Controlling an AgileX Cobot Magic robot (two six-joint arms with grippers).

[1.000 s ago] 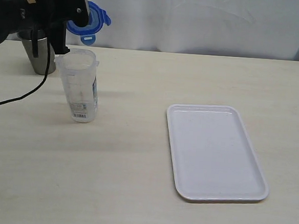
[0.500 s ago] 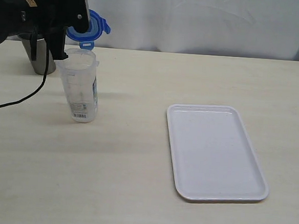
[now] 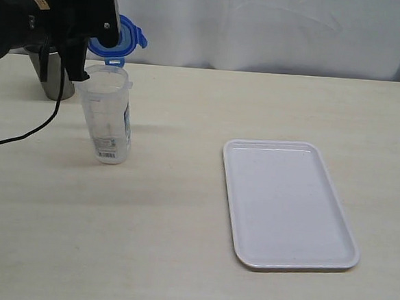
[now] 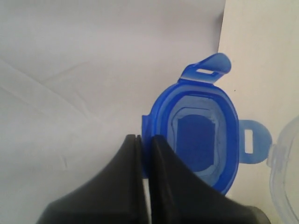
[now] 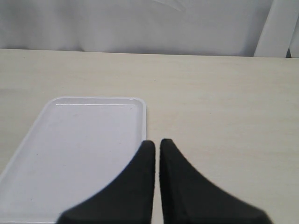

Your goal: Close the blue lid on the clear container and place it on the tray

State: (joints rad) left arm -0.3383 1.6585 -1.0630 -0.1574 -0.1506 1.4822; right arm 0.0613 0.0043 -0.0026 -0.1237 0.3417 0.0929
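The blue lid [image 4: 201, 140] was held in the air, pinched by its rim between the nearly closed jaws of the left gripper [image 4: 145, 137], tilted rather than level. The clear container [image 3: 106, 116] stood open just below the gripper. Risk noted: such an edge grip could let the lid pivot or slip on contact; an off-centre descent could tip the tall container. The tray [image 3: 289, 204] lay well apart, ahead of the right gripper [image 5: 153, 142], jaws together, empty.
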